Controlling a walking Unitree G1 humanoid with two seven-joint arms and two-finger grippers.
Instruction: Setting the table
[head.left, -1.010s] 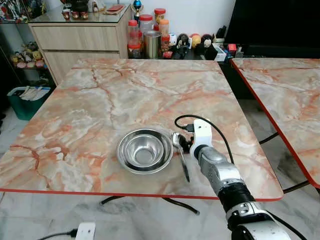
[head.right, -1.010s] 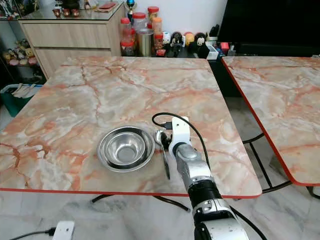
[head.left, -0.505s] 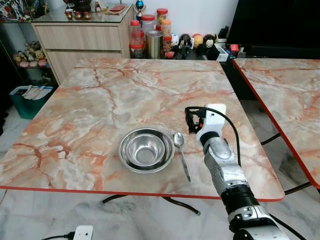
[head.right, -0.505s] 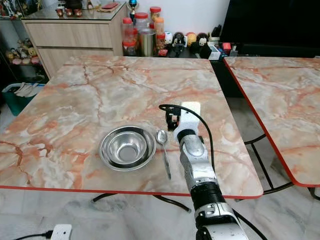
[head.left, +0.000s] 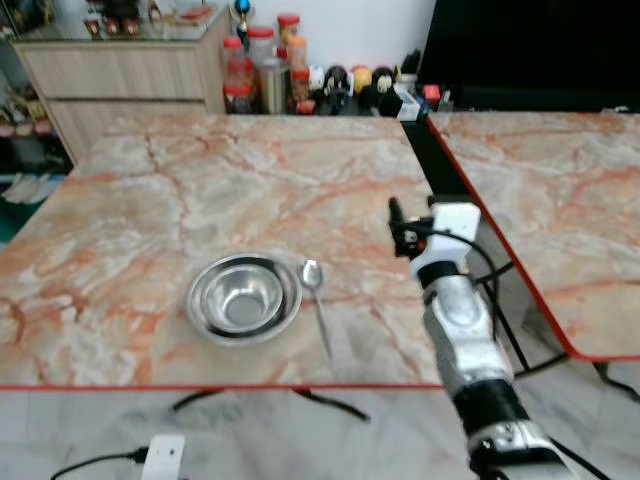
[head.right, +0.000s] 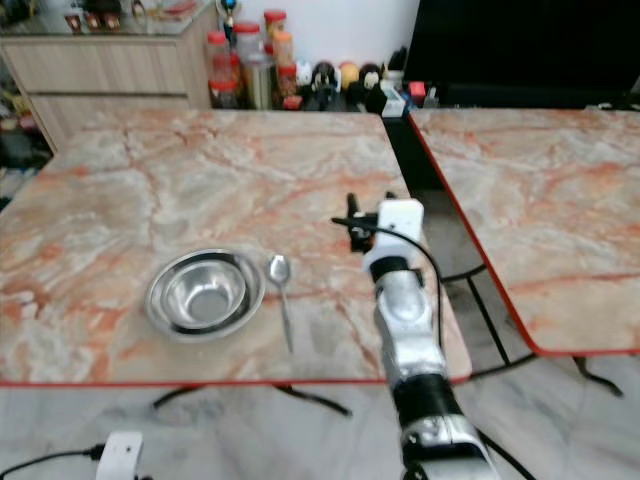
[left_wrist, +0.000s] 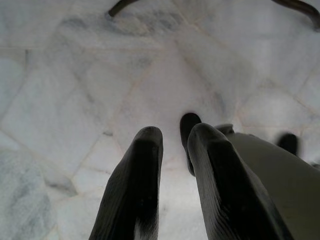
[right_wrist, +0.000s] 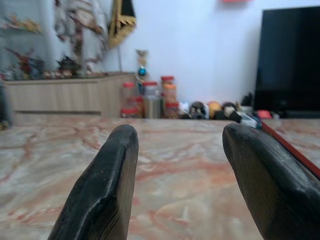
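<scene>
From the head cameras I see a steel bowl (head.left: 243, 297) sitting near the front edge of the marble-patterned counter (head.left: 200, 190), round, shiny and shallow, with a metal spoon (head.left: 317, 300) lying just beside it on its right, bowl end pointing away from me and handle toward the red-trimmed front edge. The two look very close, though I cannot tell whether they touch. My right gripper (head.left: 397, 228) is held above the counter's right side, apart from the spoon, on a silver arm with a white wrist block and a black cable looping off it.

The right wrist camera gives me what the head views cannot: the two fingers (right_wrist: 102, 192) stand wide apart, matte black and ribbed, with nothing between them, looking level across the veined pink-and-cream surface toward a wooden cabinet (right_wrist: 60, 92), a cluster of red-lidded jars (right_wrist: 150, 95) and a dark screen (right_wrist: 290, 60).

The left wrist camera looks down at pale marble floor tiles (left_wrist: 75, 100); the left gripper (left_wrist: 175, 135) hangs there idle, its fingers nearly together with only a narrow gap, holding nothing.

A second counter (head.left: 560, 190) of the same stone pattern stands to the right, across a gap.
</scene>
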